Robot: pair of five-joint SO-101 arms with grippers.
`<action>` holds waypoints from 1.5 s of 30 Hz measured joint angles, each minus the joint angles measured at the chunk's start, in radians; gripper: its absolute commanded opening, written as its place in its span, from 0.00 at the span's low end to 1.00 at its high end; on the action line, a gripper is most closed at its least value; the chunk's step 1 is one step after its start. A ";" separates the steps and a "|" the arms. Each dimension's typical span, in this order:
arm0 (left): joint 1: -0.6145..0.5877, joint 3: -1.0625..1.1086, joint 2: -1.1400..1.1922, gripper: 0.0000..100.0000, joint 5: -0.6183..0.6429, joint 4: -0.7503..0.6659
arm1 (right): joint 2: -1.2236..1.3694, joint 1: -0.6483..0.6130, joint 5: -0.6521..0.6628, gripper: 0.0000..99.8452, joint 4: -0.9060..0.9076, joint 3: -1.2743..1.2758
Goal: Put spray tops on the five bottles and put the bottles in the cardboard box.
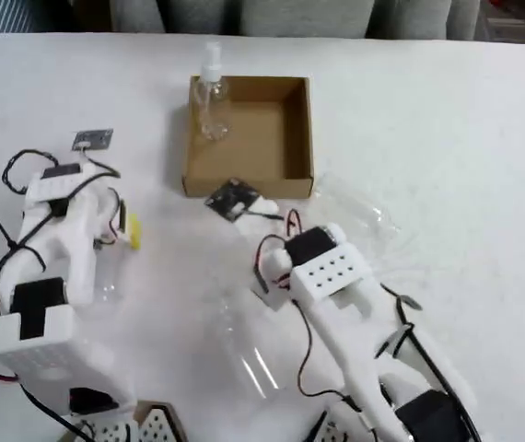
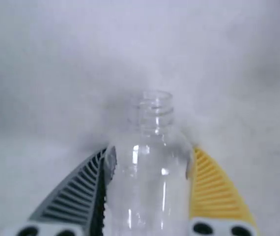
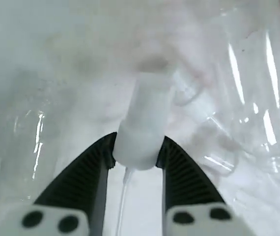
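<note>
Wide shot first: the white table [image 1: 447, 120] spreads across the whole scene. The left arm [image 1: 51, 267] sits out at 8 o'clock and the right arm [image 1: 355, 313] at 5 o'clock.

Next in size, the cardboard box [image 1: 249, 138] sits open-topped at 12 o'clock, just past the centre of the table. There is one item in it: a capped bottle [image 1: 213, 92], clear, with its white sprayer fitted, in the box's 11 o'clock corner and apparently upright against the wall. The rest of the box floor is bare brown card.

On to the bottles on the table. One loose bottle [image 1: 359, 210] lies just off the box's 4 o'clock corner. Another clear bottle [image 1: 244, 354] lies at 6 o'clock, beside the right arm. Both are transparent and hard to outline from above. The right wrist view shows clear bottle bodies [image 3: 250, 98] lying on the table beyond that arm's fingers.

Now the left gripper [image 2: 150, 157]: its grey and yellow fingers are clamped on either side of an open-necked bottle [image 2: 152, 172]. The threaded mouth is bare, with no sprayer on it, and nothing is visible inside the bottle.

Smallest of all, the right gripper [image 3: 137, 145] has its black fingers pinched on a white spray top [image 3: 147, 113]. The thin dip tube trails back between the fingers, and the top is held over the loose bottles at about 6 o'clock from the box.
</note>
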 measured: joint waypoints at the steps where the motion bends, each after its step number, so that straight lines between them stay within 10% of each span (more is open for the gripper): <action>1: 0.005 0.000 0.000 0.05 0.000 0.000 | -0.006 0.017 -0.009 0.02 0.000 0.000; 12: 0.015 0.003 -0.031 0.02 0.000 0.032 | -0.230 0.087 -0.068 0.02 0.095 0.000; 23: 0.121 0.206 -0.603 0.03 -0.002 0.009 | -0.456 0.350 -0.005 0.02 0.149 -0.029; 34: 0.351 0.568 -1.203 0.02 -0.003 -0.368 | -0.465 0.537 -0.163 0.02 0.028 -0.252; 45: 0.555 0.921 -1.610 0.02 -0.005 -0.689 | -0.512 0.377 -0.476 0.02 0.008 -0.582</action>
